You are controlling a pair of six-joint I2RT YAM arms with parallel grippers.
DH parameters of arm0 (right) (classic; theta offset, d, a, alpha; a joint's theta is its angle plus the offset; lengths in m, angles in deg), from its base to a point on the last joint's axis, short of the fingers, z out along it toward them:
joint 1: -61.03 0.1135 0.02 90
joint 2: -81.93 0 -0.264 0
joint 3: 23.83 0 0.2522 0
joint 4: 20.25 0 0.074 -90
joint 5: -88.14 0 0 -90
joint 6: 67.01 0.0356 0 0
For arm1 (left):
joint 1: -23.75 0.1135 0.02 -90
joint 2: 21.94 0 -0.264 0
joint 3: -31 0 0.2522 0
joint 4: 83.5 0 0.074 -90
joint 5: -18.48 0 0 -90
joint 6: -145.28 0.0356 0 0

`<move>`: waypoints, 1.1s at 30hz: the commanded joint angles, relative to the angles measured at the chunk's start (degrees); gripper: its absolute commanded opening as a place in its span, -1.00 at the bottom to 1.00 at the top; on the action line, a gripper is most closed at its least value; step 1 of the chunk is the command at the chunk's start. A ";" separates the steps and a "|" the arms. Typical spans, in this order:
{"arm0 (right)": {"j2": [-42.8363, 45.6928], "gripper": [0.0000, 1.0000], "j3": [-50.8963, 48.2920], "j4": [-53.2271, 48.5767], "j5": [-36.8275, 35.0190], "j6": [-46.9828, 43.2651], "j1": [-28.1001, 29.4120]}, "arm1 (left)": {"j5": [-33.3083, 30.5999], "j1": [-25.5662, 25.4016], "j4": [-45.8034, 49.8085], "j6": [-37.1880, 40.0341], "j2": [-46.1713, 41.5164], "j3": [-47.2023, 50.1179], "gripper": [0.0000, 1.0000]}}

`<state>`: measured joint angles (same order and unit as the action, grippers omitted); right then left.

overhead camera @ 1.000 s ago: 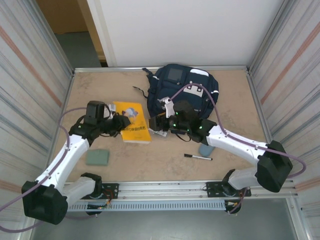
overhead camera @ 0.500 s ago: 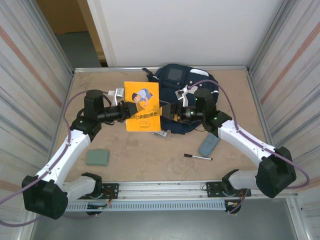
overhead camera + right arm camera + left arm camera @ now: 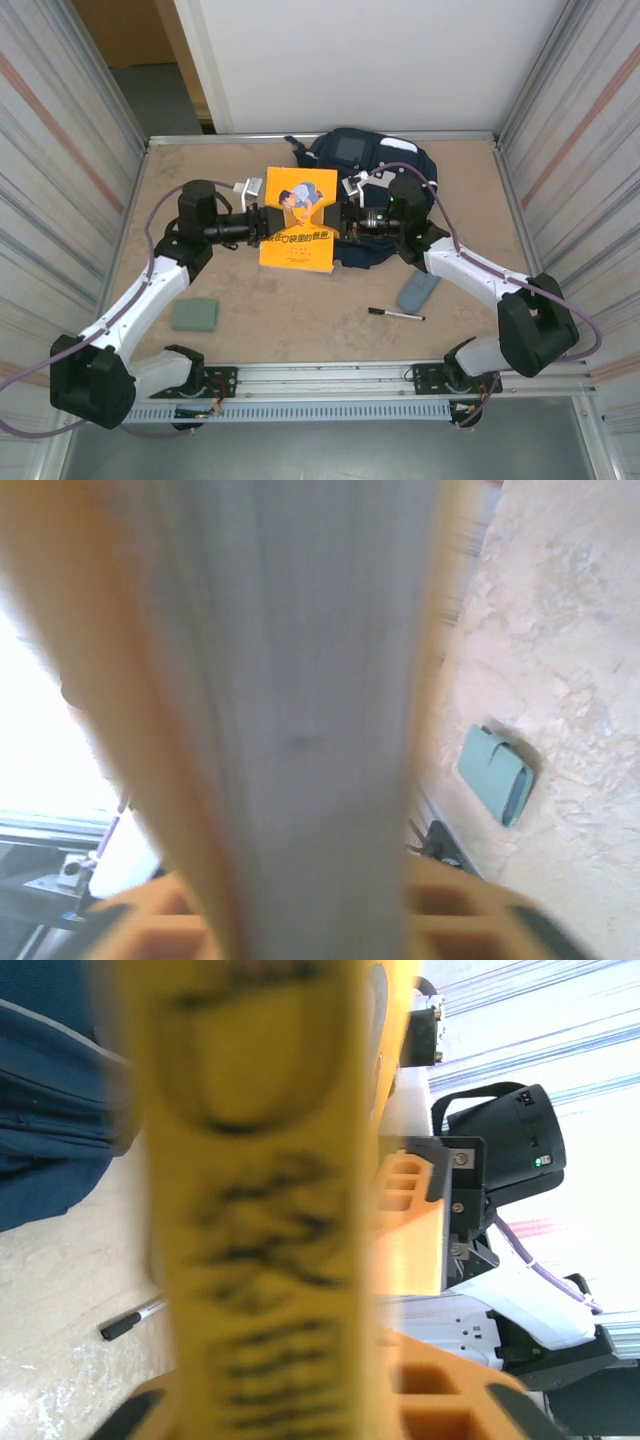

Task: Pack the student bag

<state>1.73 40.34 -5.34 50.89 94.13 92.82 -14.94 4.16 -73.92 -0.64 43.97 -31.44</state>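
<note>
A yellow book [image 3: 298, 218] hangs upright above the table, in front of the student bag [image 3: 405, 170], a navy backpack at the back middle. My left gripper [image 3: 262, 225] is shut on the book's left edge, and my right gripper [image 3: 340, 222] is shut on its right edge. In the left wrist view the blurred yellow cover [image 3: 260, 1210] runs up between my orange fingers [image 3: 440, 1390], with the bag [image 3: 50, 1110] to the left. In the right wrist view the book's grey page edge [image 3: 300, 730] stands between the fingertips [image 3: 460, 920].
A black pen [image 3: 395, 315] lies on the table at front right, with a teal case [image 3: 417, 292] just behind it. A grey-green pouch [image 3: 194, 314] lies front left and shows as the pouch [image 3: 495, 775] in the right wrist view. Striped walls close in both sides.
My left gripper has lifted the book off the table and carried it right, toward the bag. My right gripper opened, then closed on the book's right edge.
</note>
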 commanded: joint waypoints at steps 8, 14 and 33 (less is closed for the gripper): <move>5.53 -1.00 6.22 -27.49 -2.51 -16.46 -6.79 | -8.68 0.00 15.94 12.06 -1.18 -4.18 0.25; 11.81 -1.00 6.02 -40.91 -9.50 -26.01 -17.75 | -21.28 -4.97 22.27 15.89 1.99 -6.63 0.34; 27.91 -1.00 1.34 -52.01 -23.19 -34.57 -32.10 | -37.86 -9.45 26.20 23.33 42.67 -34.63 0.21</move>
<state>27.28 42.31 -58.32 28.25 61.82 61.26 -51.18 -6.60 -47.39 19.23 82.70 -62.44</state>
